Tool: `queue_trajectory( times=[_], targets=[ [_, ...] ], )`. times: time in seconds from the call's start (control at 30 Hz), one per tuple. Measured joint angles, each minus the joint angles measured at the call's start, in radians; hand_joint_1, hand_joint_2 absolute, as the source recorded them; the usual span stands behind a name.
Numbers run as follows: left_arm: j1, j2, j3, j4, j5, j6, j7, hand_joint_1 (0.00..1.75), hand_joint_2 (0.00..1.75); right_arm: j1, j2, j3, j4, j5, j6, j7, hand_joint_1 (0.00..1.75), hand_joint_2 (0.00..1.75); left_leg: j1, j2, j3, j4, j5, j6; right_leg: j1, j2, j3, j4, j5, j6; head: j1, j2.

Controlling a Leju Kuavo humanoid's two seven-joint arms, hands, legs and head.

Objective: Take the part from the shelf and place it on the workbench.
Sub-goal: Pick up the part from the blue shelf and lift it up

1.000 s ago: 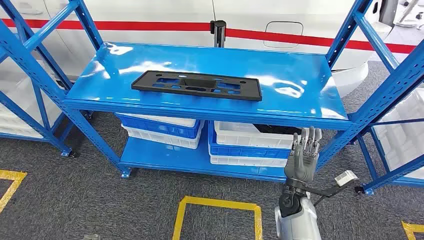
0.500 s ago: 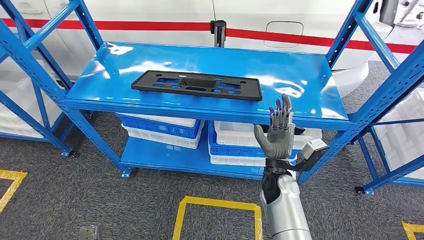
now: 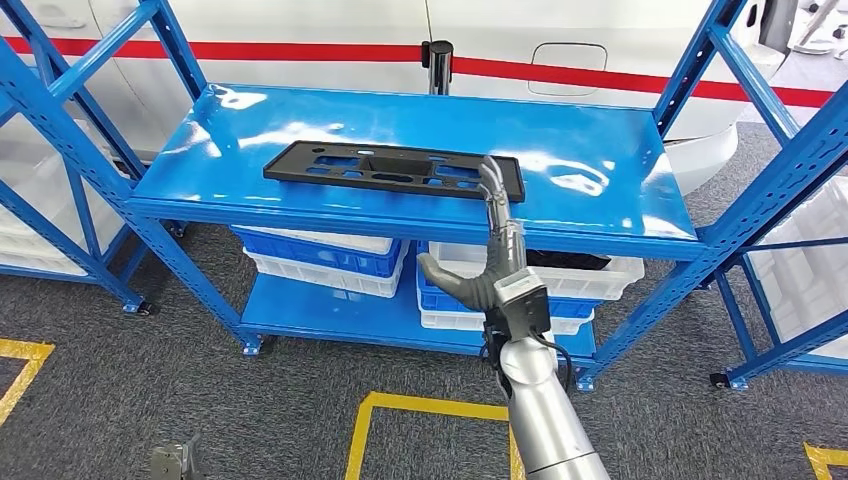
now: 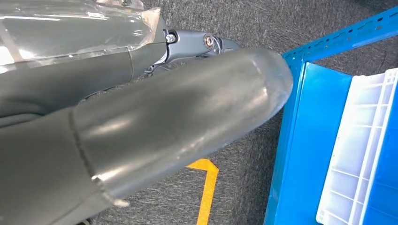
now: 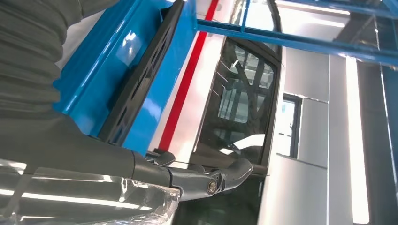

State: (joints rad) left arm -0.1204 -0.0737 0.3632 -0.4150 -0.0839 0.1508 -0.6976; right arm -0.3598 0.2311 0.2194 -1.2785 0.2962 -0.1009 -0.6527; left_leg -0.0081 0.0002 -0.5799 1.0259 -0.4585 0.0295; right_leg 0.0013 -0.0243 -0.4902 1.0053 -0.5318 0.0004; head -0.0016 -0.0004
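Since the earlier frames the right robot hand (image 3: 487,268) has risen from below the shelf edge and swung inward; it now sits in front of the blue shelf (image 3: 240,140), fingers (image 3: 492,190) stretched up and close together, thumb out to the side, holding nothing; fingertips overlap the near right corner of the part in the head view, contact cannot be told; the part has not moved.

The black plastic part (image 3: 392,169), a long flat panel with cut-outs, lies flat on the top deck of the shelf, near the front edge, roughly centred; right wrist view shows the same part (image 5: 141,77) edge-on along the blue deck (image 5: 105,56), with the fingers reaching past it.

Left robot hand (image 4: 141,136): left wrist view shows its grey thumb close up over grey carpet (image 4: 244,28); whether it is open or closed cannot be told; nothing seen in it.

Below the top deck: blue and white bins (image 3: 320,258) stacked on the lower shelf; one white bin (image 3: 560,272) behind the right robot hand has dark contents; yellow floor marking (image 3: 440,408) on the carpet; white vehicle body with a red stripe (image 3: 300,52) behind the shelf.
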Motion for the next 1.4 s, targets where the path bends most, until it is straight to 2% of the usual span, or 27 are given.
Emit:
queue_trajectory(
  times=[0.23, 0.47, 0.63, 0.87, 0.97, 1.23, 1.4],
  targets=[
    [-0.006, 0.000, -0.002, -0.006, 0.000, -0.009, 0.000, 0.00, 0.00, -0.046, 0.000, 0.136, 0.029, 0.161, -0.142, 0.040, 0.00, 1.75, 0.000, 0.000, 0.000, 0.000, 0.000, 0.000, 0.000, 0.000, 0.000, 0.000, 0.000, 0.000, 0.000, 0.000],
    [-0.030, 0.000, -0.014, -0.006, -0.003, -0.015, -0.001, 0.00, 0.00, -0.111, 0.008, 0.272, 0.128, 0.303, -0.268, 0.090, 0.00, 1.75, 0.000, 0.000, 0.000, 0.000, 0.000, 0.000, 0.000, 0.000, 0.000, 0.000, 0.000, 0.000, 0.000, 0.000],
    [-0.058, 0.000, -0.037, -0.005, -0.020, -0.011, -0.002, 0.00, 0.00, -0.161, 0.022, 0.347, 0.223, 0.390, -0.330, 0.144, 0.00, 1.75, 0.000, 0.000, 0.000, 0.000, 0.001, -0.001, 0.000, 0.000, 0.000, 0.000, 0.000, 0.000, 0.000, 0.000],
    [-0.081, 0.000, -0.062, 0.005, -0.040, 0.006, -0.003, 0.00, 0.00, -0.199, 0.035, 0.395, 0.302, 0.450, -0.371, 0.188, 0.00, 1.75, 0.000, 0.000, -0.001, 0.000, 0.001, -0.001, 0.000, 0.000, -0.001, 0.000, 0.000, 0.000, 0.000, 0.000],
    [-0.102, 0.002, -0.081, 0.027, -0.053, 0.005, -0.003, 0.00, 0.00, -0.231, 0.041, 0.432, 0.373, 0.507, -0.404, 0.238, 0.00, 1.75, 0.000, 0.000, -0.001, 0.000, 0.001, -0.001, 0.000, 0.000, -0.001, 0.000, 0.000, 0.000, 0.000, 0.000],
    [-0.128, 0.006, -0.105, 0.075, -0.068, -0.008, -0.003, 0.00, 0.00, -0.295, 0.044, 0.471, 0.526, 0.694, -0.527, 0.436, 0.00, 1.75, 0.000, 0.000, -0.001, 0.000, 0.001, -0.001, 0.000, 0.000, -0.001, 0.000, 0.000, 0.000, 0.000, 0.000],
    [-0.136, 0.008, -0.109, 0.102, -0.073, -0.015, -0.003, 0.00, 0.00, -0.308, 0.043, 0.473, 0.571, 0.764, -0.545, 0.513, 0.00, 1.75, 0.000, 0.000, -0.001, 0.001, 0.001, -0.001, -0.001, 0.000, -0.001, 0.000, 0.000, 0.000, 0.000, 0.000]
  ],
)
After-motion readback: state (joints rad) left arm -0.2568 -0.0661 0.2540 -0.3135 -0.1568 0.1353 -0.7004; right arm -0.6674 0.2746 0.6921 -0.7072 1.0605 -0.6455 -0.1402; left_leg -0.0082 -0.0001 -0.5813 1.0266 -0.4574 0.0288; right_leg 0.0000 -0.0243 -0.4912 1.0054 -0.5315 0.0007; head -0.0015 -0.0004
